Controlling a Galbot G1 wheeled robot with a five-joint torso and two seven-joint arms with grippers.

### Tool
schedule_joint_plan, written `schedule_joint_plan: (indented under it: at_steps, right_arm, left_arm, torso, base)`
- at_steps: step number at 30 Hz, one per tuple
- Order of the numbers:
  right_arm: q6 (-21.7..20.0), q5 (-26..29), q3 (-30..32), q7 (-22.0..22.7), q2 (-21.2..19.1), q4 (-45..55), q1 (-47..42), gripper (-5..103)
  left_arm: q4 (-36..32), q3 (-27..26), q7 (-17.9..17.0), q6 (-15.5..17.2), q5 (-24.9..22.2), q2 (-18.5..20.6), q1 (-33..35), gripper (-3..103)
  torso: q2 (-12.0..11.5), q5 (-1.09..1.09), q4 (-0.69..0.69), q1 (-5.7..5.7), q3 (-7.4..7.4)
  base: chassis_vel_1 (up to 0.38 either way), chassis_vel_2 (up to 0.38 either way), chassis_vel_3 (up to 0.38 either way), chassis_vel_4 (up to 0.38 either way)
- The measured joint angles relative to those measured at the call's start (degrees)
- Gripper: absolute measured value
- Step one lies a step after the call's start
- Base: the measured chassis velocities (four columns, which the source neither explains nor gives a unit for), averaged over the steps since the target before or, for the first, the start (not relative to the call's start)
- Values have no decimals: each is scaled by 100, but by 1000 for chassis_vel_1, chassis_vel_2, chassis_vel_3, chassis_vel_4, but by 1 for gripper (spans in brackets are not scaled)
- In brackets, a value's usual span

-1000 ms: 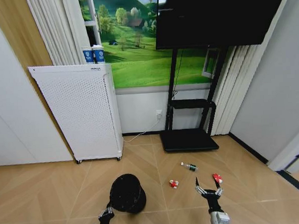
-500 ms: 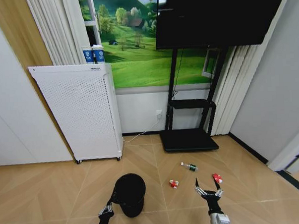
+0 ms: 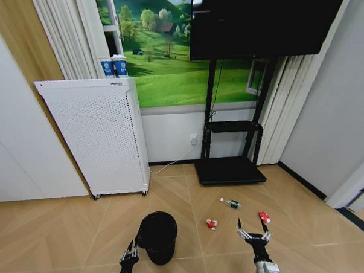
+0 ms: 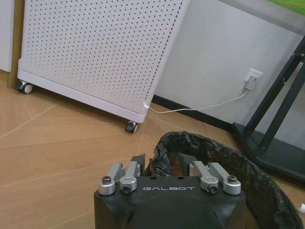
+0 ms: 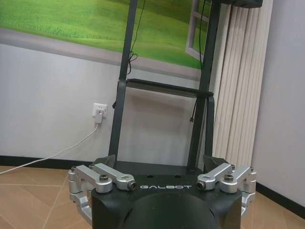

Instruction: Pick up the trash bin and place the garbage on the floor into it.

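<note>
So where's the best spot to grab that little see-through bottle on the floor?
Probably around its middle, coming straight down from above. The bottle lies flat on its side on the floor, long and thin, so fingers closing across its narrow width should fit. The open right end effector is the nearer one; the left end effector is at the trash bin.

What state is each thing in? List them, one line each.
trash bin: upright on the floor, top open, black liner inside.
left gripper: partly open at the trash bin's rim.
right gripper: open, empty, above the floor.
bottle: lying on the floor, outside the bin.
middle wrapper: crumpled, on the floor.
right wrapper: crumpled, on the floor.
wall plug: plugged in.
</note>
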Motion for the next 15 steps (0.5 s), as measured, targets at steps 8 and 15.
schedule_joint_plan:
  at_steps: [8,15]
  right_arm:
    - [1,-4,-58,-2,-29,-21,26,100]
    - [-3,-4,-99,6,-41,-26,15,100]
  left_arm:
    - [110,6,-18,52,-306,77,-131,72]
    - [342,143,1,71,-531,87,-463,99]
  torso:
    - [0,0,0,0,0]
    - [0,0,0,0,0]
  base:
    - [0,0,0,0]
    - [0,0,0,0]
